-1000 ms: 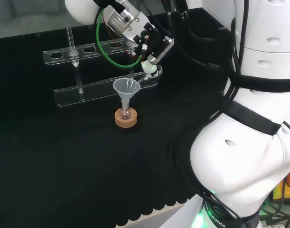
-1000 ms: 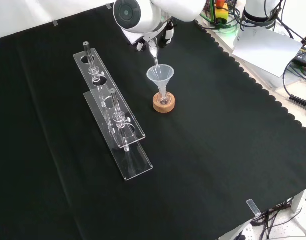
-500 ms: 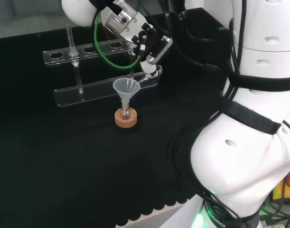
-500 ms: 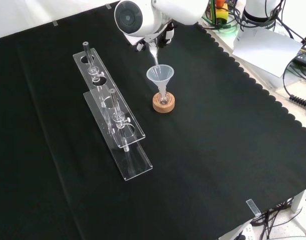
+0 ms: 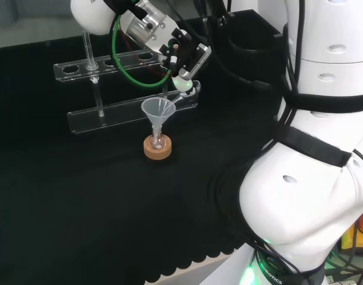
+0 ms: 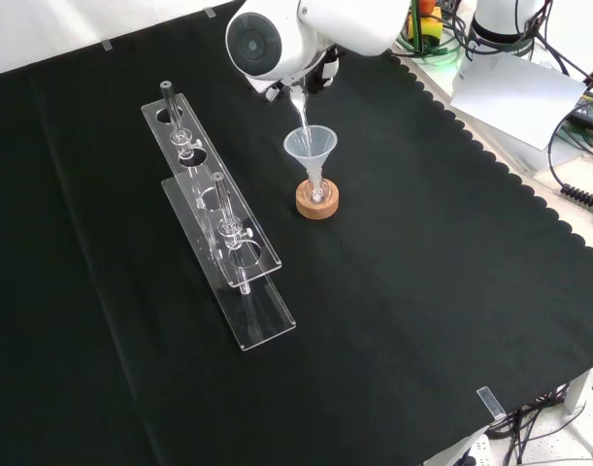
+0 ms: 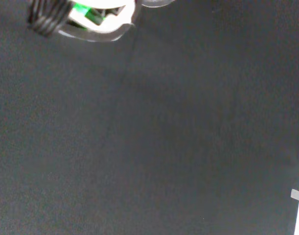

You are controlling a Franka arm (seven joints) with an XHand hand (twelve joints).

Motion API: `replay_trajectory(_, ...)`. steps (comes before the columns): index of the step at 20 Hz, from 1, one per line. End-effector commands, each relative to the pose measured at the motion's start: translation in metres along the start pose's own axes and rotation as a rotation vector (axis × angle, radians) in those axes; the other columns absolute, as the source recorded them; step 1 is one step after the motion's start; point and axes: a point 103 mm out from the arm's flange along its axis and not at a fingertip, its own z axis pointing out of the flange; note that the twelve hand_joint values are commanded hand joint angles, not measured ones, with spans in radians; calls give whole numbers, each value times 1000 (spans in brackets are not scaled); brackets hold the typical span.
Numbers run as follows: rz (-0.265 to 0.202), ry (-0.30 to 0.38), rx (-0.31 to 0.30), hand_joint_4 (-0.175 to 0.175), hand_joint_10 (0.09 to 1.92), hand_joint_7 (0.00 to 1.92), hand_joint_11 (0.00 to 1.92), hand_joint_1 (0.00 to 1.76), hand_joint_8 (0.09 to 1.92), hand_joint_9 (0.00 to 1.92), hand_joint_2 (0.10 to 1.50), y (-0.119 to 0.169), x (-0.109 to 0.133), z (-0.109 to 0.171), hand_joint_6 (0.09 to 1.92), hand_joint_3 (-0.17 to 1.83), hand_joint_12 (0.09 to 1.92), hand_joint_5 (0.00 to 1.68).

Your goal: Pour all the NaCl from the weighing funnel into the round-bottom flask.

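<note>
Our hand, fingers curled round the tilted weighing funnel, is mid-pour into the funnel atop the round-bottom flask; next we judge a steeper tilt.

arm: white rounded links | black cables, black strap | green cable | hand: black-and-white
</note>
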Motion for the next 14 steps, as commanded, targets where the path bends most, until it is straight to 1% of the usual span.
replay_trajectory(1,6,-18,3,175,407,637,698,1080,649,948,688,-1,1,-3,985,740,1139,1114)
replay_trajectory(6,7,-22,14,175,409,633,696,1080,650,946,688,-1,2,-5,987,740,1140,1114)
replay_trajectory(10,5,-20,39,175,410,632,694,1080,651,945,688,0,2,-4,987,741,1142,1113)
replay_trajectory(14,8,-21,44,175,411,630,694,1080,651,943,688,0,1,-4,988,741,1143,1113)
